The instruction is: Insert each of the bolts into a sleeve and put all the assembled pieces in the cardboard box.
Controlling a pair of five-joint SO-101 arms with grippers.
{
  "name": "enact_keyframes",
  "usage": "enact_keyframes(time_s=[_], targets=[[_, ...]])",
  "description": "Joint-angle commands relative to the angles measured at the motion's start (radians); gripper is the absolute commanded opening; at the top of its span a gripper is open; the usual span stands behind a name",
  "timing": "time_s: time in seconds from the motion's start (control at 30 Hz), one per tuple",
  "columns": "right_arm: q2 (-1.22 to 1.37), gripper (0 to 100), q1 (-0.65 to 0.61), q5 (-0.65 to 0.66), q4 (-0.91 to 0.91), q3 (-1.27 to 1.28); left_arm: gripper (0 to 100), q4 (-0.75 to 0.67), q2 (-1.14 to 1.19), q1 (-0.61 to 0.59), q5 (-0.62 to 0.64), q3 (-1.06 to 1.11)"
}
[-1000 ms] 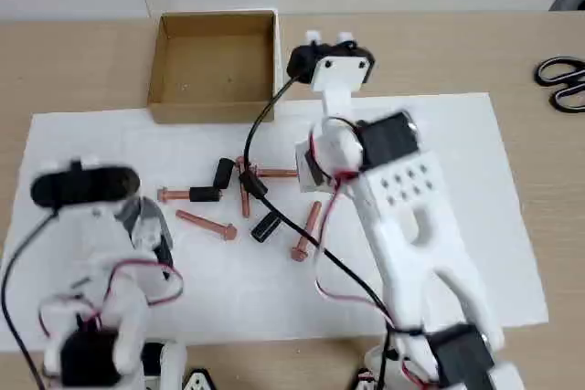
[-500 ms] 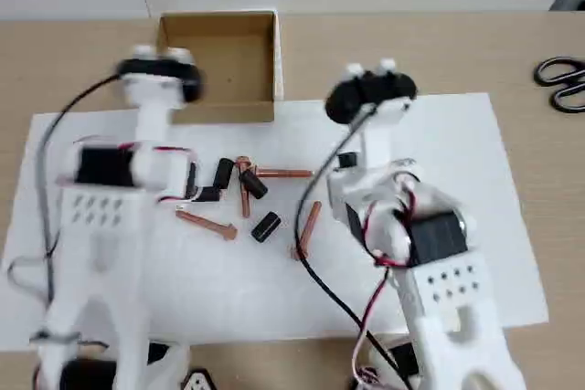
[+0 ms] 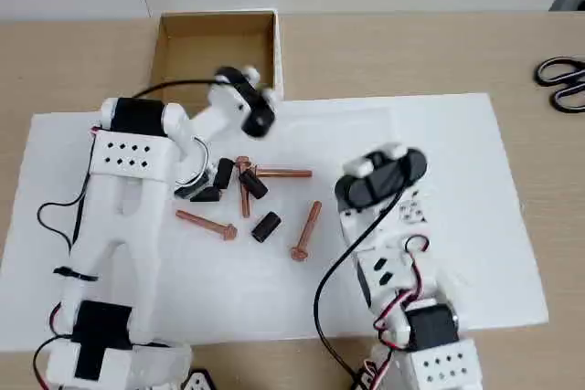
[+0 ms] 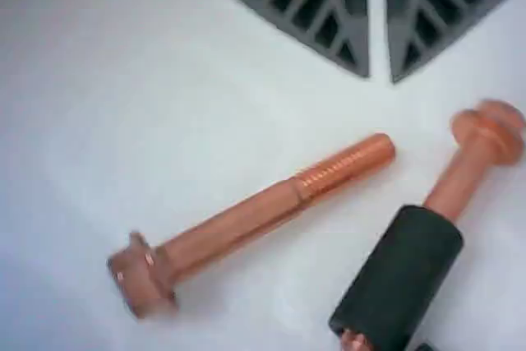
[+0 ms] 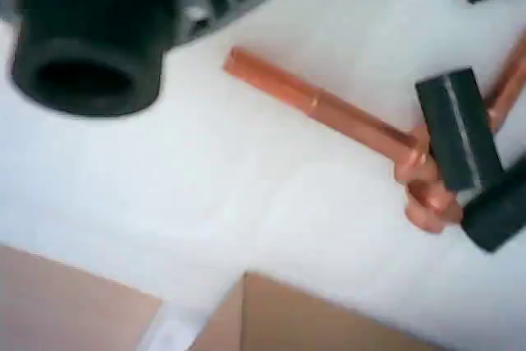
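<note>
- Between the fingers of the right gripper (image 5: 152,2) a black sleeve (image 5: 82,55) is pinched, its open end turned to the camera, well apart from the cardboard box (image 3: 210,52).
- The left gripper (image 4: 376,71) is held near the box's front wall, its tips almost pressed together with only a thin slit between them and nothing gripped.
- Just beside those tips a bare bolt (image 4: 255,215) and a sleeved bolt (image 4: 411,269) are laid on the white paper (image 3: 439,134).
- More bolts (image 3: 306,230) and sleeves (image 3: 265,226) are scattered in front of the box.
</note>
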Motion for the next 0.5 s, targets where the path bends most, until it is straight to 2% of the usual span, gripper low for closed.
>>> enact_keyframes(time_s=[0.0, 0.1, 0.2, 0.47], targets=[[-0.148, 0.5, 0.012, 0.029, -0.030, 0.072, 1, 0.009, -0.003, -0.002, -0.227, -0.041], [-0.246, 0.5, 0.012, 0.035, -0.030, 0.137, 1, 0.015, -0.003, 0.005, -0.341, -0.038], [-0.265, 0.5, 0.012, 0.031, -0.038, 0.173, 1, 0.028, -0.003, 0.020, -0.399, -0.036], [-0.257, 0.5, 0.035, 0.034, -0.039, 0.183, 1, 0.028, -0.003, 0.104, -0.411, 0.053]])
